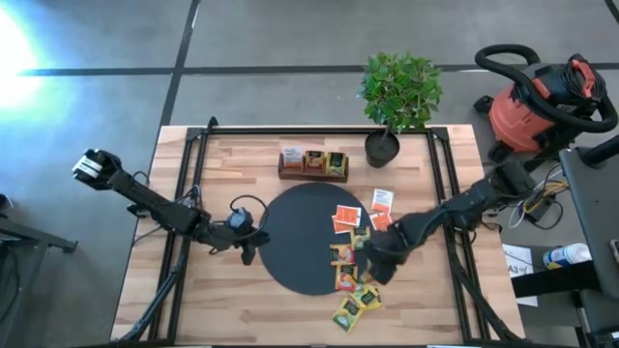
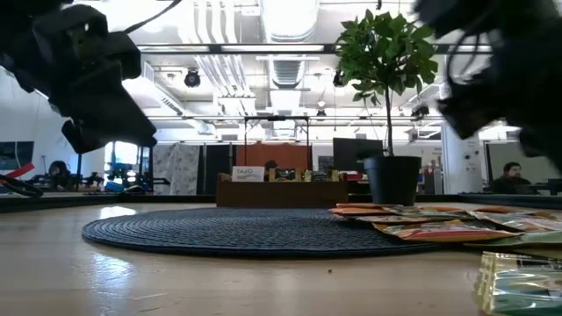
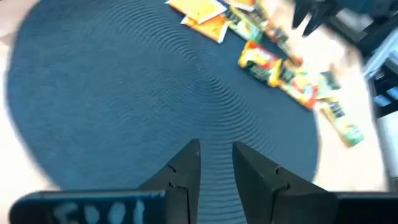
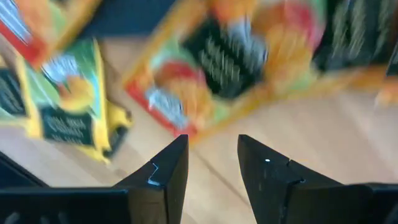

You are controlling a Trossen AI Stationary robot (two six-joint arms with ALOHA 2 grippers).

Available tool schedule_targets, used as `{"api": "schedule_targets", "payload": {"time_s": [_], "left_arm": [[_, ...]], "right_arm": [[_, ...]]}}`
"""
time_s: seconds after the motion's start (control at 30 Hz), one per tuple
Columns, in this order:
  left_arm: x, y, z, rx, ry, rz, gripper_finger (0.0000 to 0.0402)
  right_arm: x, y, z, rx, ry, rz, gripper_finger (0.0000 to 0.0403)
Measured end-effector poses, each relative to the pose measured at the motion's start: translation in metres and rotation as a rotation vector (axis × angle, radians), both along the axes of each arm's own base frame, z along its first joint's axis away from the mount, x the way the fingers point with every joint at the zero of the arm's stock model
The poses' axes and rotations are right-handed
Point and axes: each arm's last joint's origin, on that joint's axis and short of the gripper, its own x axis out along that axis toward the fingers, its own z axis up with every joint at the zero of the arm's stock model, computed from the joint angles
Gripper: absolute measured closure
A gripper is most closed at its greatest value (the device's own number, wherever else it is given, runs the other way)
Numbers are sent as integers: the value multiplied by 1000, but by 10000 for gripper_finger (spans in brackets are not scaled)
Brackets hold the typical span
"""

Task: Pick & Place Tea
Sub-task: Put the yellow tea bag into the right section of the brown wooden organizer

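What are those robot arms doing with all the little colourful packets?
The right claw hangs open just above the scattered tea sachets at the round black mat's right edge, holding none. The left claw waits open and empty at the mat's left edge. A wooden box sits beyond the mat.

From table height, a round dark woven mat (image 2: 237,230) lies on the wooden table (image 2: 132,281) with flat tea sachets (image 2: 439,224) spread at its right edge, a wooden box (image 2: 281,189) and potted plant (image 2: 391,96) behind, blurred dark arm parts above.
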Motion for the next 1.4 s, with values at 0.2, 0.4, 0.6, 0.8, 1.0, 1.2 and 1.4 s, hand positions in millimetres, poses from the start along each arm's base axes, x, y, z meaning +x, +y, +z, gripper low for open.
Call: {"api": "schedule_targets", "payload": {"time_s": [0.2, 0.4, 0.6, 0.8, 1.0, 1.2, 1.4], "left_arm": [[18, -9, 3, -64, -16, 25, 312], [58, -31, 7, -60, 38, -75, 312], [102, -52, 9, 9, 59, -164, 312], [135, -68, 8, 160, 53, -274, 312], [173, -81, 1, 275, 52, -384, 312], [207, -91, -5, 345, 66, -439, 312], [231, -101, -10, 322, 49, -502, 312]], "right_arm": [[-9, 36, 1, 59, -59, 29, 264], [-12, 61, 1, 94, -166, -32, 264], [-24, 74, -9, 72, -244, -224, 264], [-35, 85, -16, 87, -331, -481, 264], [-39, 91, -16, 79, -361, -541, 264], [-40, 92, -15, 77, -373, -543, 264], [-40, 93, -19, 66, -368, -535, 264]]}}
